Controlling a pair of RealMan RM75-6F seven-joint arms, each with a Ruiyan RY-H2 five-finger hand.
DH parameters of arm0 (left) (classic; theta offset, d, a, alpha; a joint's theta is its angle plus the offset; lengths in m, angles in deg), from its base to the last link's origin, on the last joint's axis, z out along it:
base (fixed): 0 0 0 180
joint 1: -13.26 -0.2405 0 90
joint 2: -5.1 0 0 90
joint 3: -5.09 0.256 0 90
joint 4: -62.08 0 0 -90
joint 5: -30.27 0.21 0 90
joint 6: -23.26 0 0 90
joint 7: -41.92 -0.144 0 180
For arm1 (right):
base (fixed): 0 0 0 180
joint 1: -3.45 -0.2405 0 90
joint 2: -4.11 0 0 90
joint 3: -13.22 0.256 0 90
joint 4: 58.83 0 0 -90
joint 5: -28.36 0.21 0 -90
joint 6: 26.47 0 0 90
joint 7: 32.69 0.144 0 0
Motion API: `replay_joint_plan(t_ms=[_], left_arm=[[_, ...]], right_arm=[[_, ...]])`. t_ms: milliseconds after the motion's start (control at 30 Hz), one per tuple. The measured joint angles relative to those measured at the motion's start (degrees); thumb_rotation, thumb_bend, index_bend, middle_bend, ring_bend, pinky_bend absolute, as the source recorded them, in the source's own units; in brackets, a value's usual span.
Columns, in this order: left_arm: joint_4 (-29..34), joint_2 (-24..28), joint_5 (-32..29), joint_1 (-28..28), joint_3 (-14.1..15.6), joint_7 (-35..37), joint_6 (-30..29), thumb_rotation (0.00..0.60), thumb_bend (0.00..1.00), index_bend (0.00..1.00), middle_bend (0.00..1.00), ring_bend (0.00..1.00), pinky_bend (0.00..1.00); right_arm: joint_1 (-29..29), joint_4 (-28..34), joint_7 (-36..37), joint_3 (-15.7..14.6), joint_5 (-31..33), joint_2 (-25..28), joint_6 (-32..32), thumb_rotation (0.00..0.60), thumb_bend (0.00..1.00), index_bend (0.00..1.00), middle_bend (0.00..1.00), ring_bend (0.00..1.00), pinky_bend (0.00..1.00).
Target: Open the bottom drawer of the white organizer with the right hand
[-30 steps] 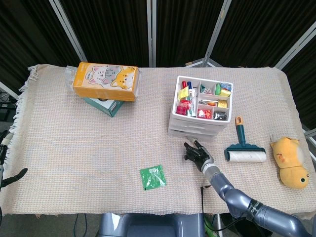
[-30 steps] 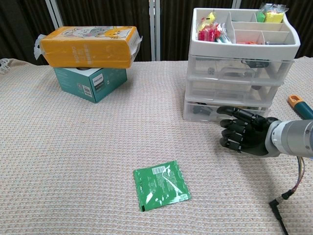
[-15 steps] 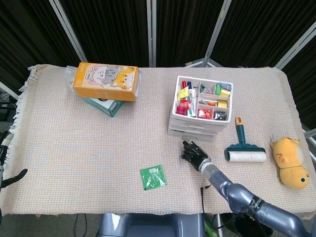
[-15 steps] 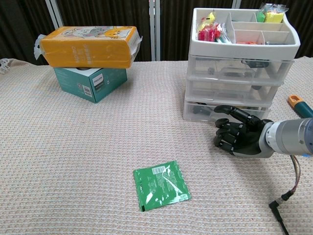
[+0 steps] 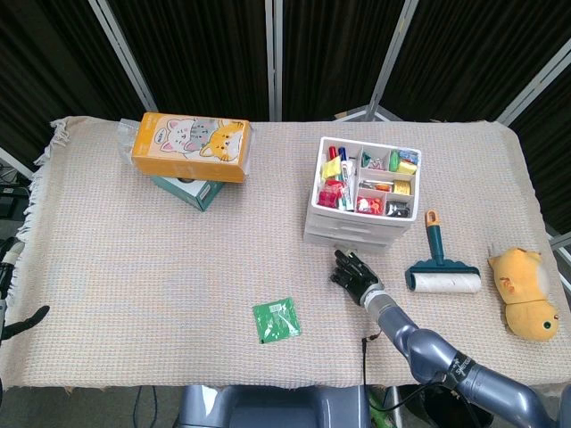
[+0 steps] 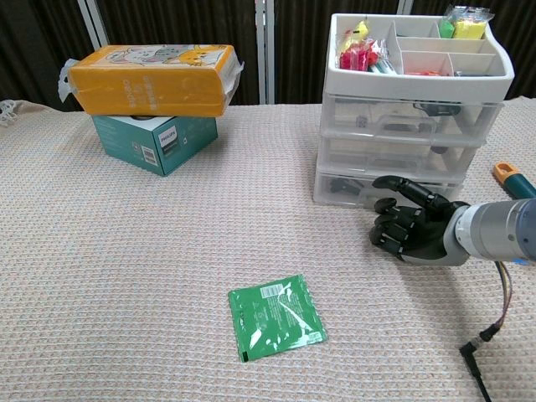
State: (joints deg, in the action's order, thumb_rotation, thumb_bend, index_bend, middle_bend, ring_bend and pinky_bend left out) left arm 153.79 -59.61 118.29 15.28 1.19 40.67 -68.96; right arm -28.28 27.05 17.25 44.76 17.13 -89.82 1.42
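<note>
The white organizer stands upright right of the table's middle, its drawer fronts facing the robot and its long side running across the table. The bottom drawer looks closed, flush with the two above it. The right hand lies low over the cloth just before that drawer, palm down, fingers loosely curled and holding nothing, with one finger stretched out toward the drawer front; whether it touches I cannot tell. Nothing lies between hand and drawer. A green packet lies flat well to the hand's left, nearer the robot. A lint roller lies just right of the organizer, handle pointing away from the robot, and a yellow plush sits by the right edge. An orange box rests on a teal box at the far left. The head view alone shows the plush and the full roller; the chest view shows only the handle's tip, but does show the clear drawer fronts. The left hand is at the head view's left edge.
</note>
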Motion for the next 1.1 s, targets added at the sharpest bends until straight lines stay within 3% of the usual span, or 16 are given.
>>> replay_joint_plan(t_ms=[633, 1100], left_arm=[[0.56, 0.09, -0.06, -0.11, 0.17, -1.15, 0.06, 0.600, 0.04, 0.00, 0.00, 0.00, 0.00], [0.87, 0.13, 0.49, -0.28, 0.47, -1.62, -0.24, 0.600, 0.04, 0.00, 0.00, 0.00, 0.00]], right_arm=[[2.06, 0.91, 0.21, 1.23, -0.86, 0.58, -3.88, 0.600, 0.30, 0.33, 0.80, 0.84, 0.72], [4.66, 3.82, -0.39, 0.10, -3.39, 1.52, -4.35, 0.600, 0.30, 0.33, 0.80, 0.84, 0.72]])
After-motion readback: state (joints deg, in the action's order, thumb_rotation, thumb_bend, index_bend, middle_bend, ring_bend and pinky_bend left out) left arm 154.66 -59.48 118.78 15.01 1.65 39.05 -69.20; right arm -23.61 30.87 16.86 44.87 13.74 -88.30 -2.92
